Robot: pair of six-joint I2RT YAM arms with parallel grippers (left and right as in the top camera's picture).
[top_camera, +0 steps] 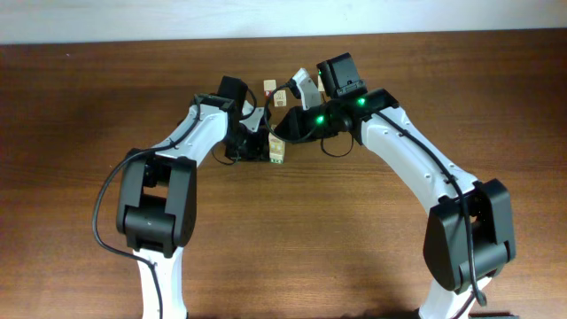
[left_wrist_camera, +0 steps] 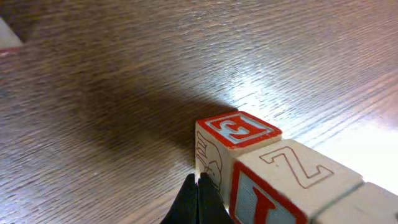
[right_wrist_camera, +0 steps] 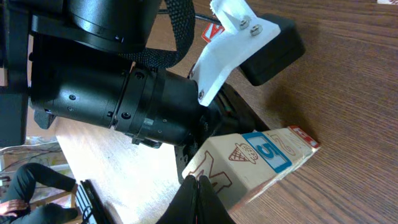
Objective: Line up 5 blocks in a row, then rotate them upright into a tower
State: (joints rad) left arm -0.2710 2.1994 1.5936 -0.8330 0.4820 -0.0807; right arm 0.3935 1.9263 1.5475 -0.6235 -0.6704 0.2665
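1. Nearest the front edge of the worktop (top_camera: 80, 204) stand the two arm bases. Both arms reach inward and meet a little beyond the centre.
2. A tower of blocks (top_camera: 277, 151) stands there at about mid-width, between the two pincers. From above only its green-edged part shows, because the arms cover the rest.
3. The left pincer (left_wrist_camera: 199, 198) is clenched, fingers pressed together and holding nothing. Its tip sits low at the side of the red-framed E block (left_wrist_camera: 239, 132), which is the foot of the tower. I cannot tell whether it is touching or just beside. From this tip the tower runs upward: the E block, the Z block (left_wrist_camera: 298, 169), then a third.
4. The right pincer (right_wrist_camera: 199, 196) is also clenched and empty, with its tip raised near the tower's upper end. The tower's long axis leads down from it, past the blue-faced block (right_wrist_camera: 267, 152), to a red-edged end.
5. My judgement is that the coming move turns on this upright stack. Each arm is nearest its own end block, and a closed tip pushing off-centre would swing that block round.
6. Farther toward the far edge, apart from the tower, a pale block (top_camera: 269, 87) lies near a red-faced cube (right_wrist_camera: 210, 32).
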